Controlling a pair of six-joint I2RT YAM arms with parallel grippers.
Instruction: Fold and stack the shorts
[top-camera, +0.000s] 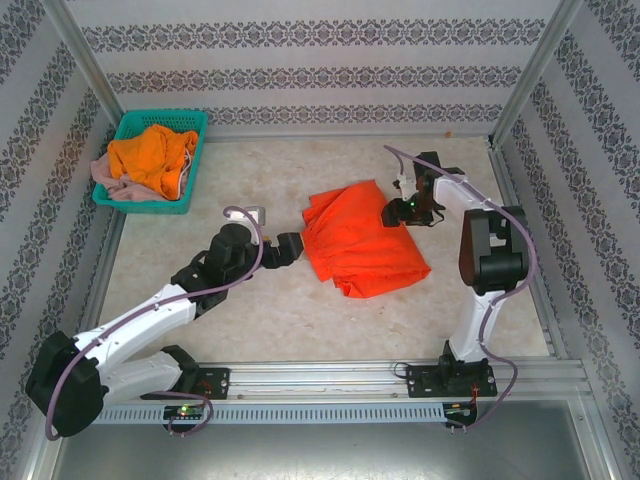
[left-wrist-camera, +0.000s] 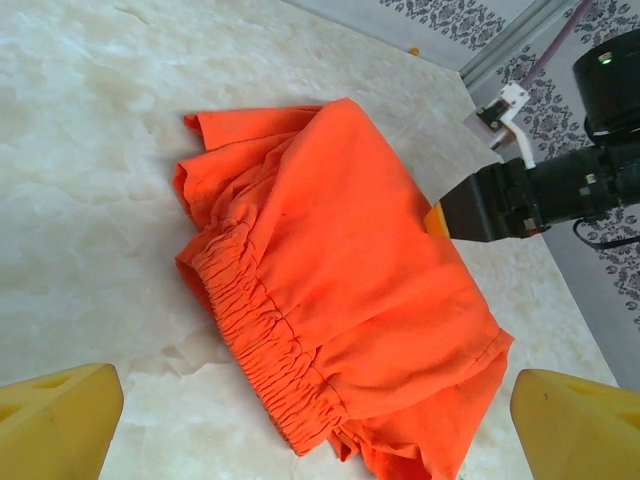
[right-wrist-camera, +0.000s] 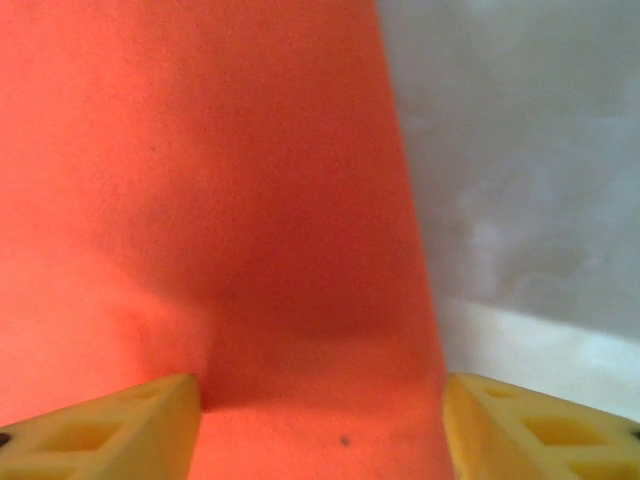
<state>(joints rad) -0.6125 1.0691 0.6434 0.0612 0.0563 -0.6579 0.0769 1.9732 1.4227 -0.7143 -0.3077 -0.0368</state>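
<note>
The red-orange shorts lie folded in the middle of the table, elastic waistband toward the left arm. My left gripper hovers just left of them, open, yellow fingertips far apart, nothing between them. My right gripper sits at the shorts' far right edge, open, its fingers straddling red-orange cloth close below. Its black body with a yellow pad rests against the cloth. The bright orange shorts and the dusty pink shorts lie heaped in the basket.
The teal mesh basket stands at the back left corner. Patterned walls and metal frame posts enclose the marble-look table. Bare tabletop lies in front of the shorts and at the back middle.
</note>
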